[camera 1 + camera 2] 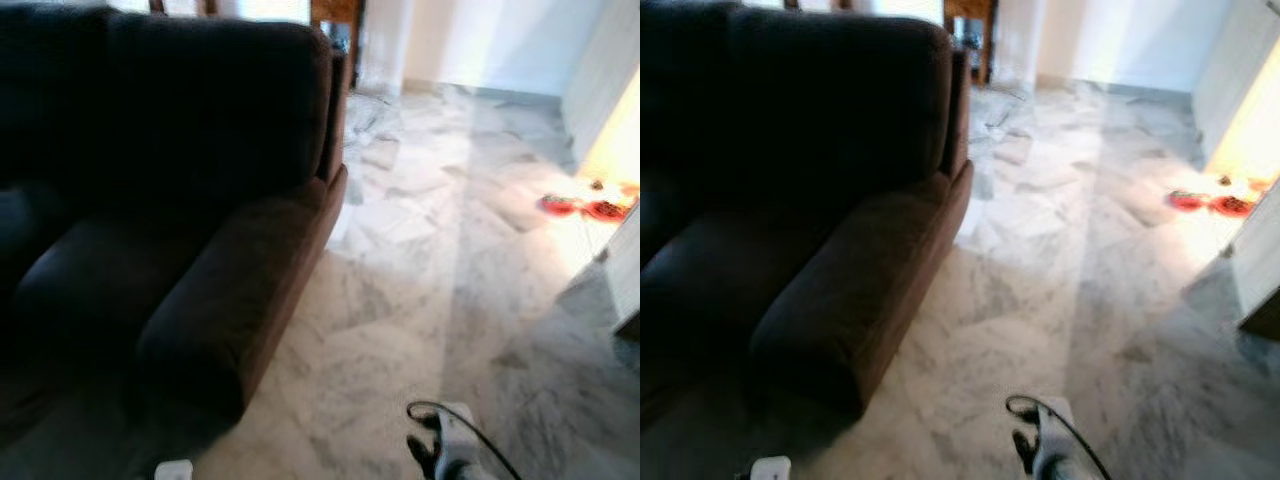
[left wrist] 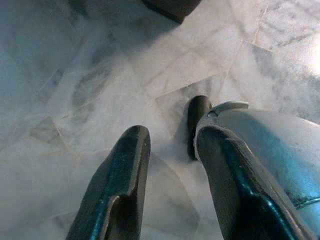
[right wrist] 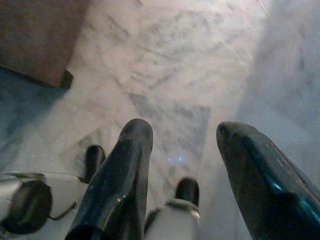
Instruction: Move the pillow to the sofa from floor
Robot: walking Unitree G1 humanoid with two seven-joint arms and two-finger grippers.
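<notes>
Fingers (image 2: 125, 185) of the left gripper (image 2: 170, 150) stand apart over bare marble floor (image 1: 400, 300), empty; the right gripper (image 3: 185, 145) likewise hangs with fingers apart, holding nothing. The dark sofa (image 1: 170, 200) stands to the robot's left, its seat in shadow; the pillow's position cannot be told.

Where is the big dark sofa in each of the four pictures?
Left eye view: the sofa takes up the robot's left side, with its armrest nearest.
Right eye view: the sofa is again on the left side.
Left wrist view: a dark corner, probably the sofa, lies beyond the left gripper.
Right wrist view: the sofa shows brown, beyond the right gripper.
Shared landmark: the marble floor beside it.
</notes>
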